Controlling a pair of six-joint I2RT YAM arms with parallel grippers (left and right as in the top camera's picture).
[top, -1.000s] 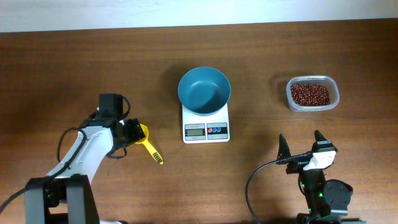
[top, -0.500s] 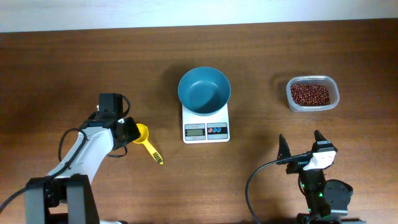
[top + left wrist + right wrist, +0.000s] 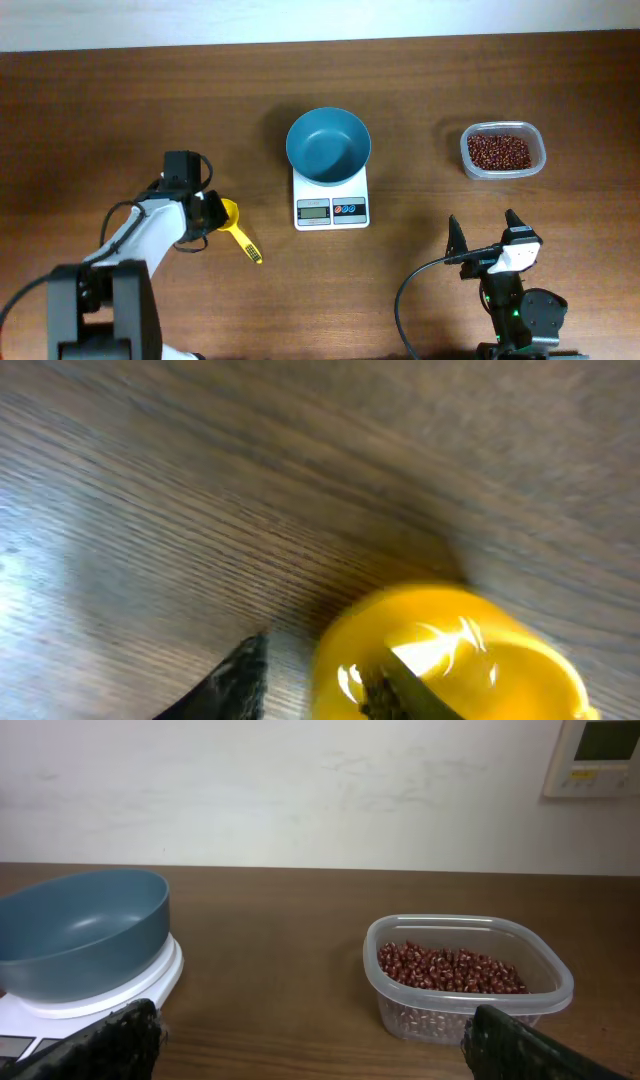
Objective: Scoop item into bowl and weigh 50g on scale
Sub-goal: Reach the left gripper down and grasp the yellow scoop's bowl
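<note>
A robotics test room, lab- or office-like — a wood-grain table stands against a plain off-white wall bearing a small control panel, with two cabled robot arms and a digital kitchen scale set out on it.

Colours noted | bowl teal-blue | scale white, buttons red and blue | beans reddish-brown | tub clear | scoop yellow | table brown, wood-grained
</note>
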